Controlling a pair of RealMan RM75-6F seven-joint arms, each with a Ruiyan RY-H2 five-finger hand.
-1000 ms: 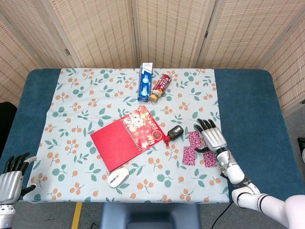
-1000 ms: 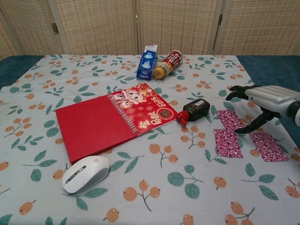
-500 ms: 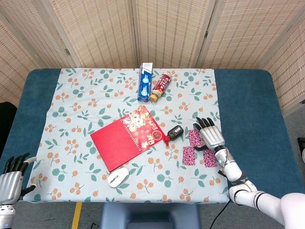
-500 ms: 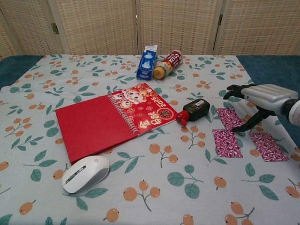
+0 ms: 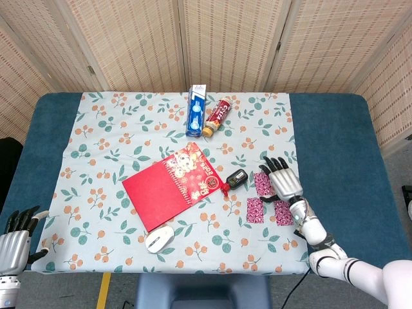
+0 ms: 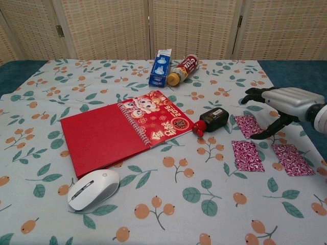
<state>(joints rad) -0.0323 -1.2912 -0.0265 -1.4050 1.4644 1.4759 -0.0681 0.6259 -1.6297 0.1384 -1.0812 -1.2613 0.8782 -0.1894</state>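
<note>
Fingers [image 6: 254, 93] of the right hand [image 6: 282, 99] are spread wide and curved downward, holding nothing, with the thumb tip reaching down just beside the far patterned sachet [image 6: 249, 125], though contact cannot be told for sure. In the head view that right hand [image 5: 281, 181] hangs over the same far sachet [image 5: 262, 183]. Taking that far sachet as the landmark: the near-left sachet [image 6: 247, 155] lies just in front of it, and the near-right sachet [image 6: 293, 159] lies in front and to the right, below the wrist. Left of the far sachet, close by, lies a small dark bottle [image 6: 211, 120] on its side with a red cap at its neck. Further left is the red spiral notebook [image 6: 122, 131], open flat, and beyond its near corner a white mouse [image 6: 93, 189]. Well behind the far sachet and to the left, a blue box [image 6: 160, 67] and a red-labelled bottle [image 6: 183, 69] lie side by side on the floral tablecloth [image 6: 61, 81]. Far off to the left, beyond the table's near corner, the left hand [image 5: 14, 241] hangs with fingers apart, holding nothing.
</note>
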